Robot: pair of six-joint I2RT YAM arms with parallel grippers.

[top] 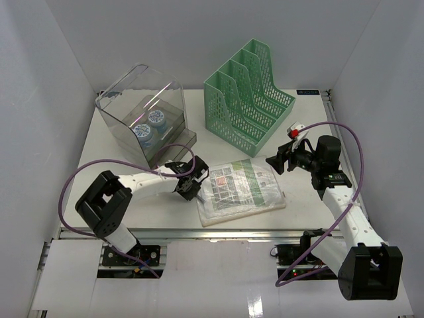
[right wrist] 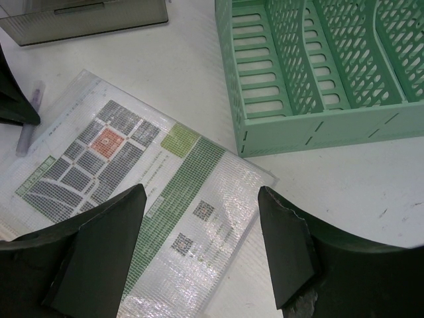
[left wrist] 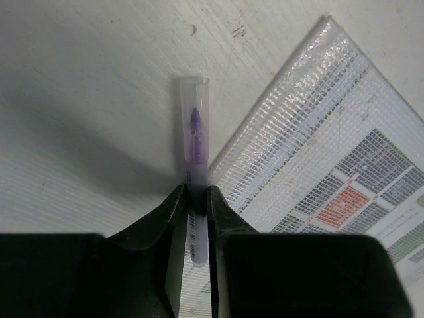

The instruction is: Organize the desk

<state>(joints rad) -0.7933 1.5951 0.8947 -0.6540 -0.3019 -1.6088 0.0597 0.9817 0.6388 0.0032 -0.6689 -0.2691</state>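
The white desk [top: 301, 136] holds a mesh document pouch [top: 240, 190] with a printed sheet inside, lying flat near the front edge. My left gripper [top: 190, 188] is low at the pouch's left edge. In the left wrist view it [left wrist: 193, 197] is shut on a pen [left wrist: 193, 129] with a clear cap and purple tip, which lies beside the pouch [left wrist: 331, 165]. My right gripper [top: 278, 161] is open and empty, hovering above the pouch's right end [right wrist: 199, 225]. The pen also shows in the right wrist view [right wrist: 30, 116].
A green mesh file organizer [top: 250, 96] with several slots stands at the back centre-right, close to my right gripper [right wrist: 202, 199]. A clear plastic box [top: 140, 119] holding two blue tubs stands at the back left. White walls enclose the desk on three sides.
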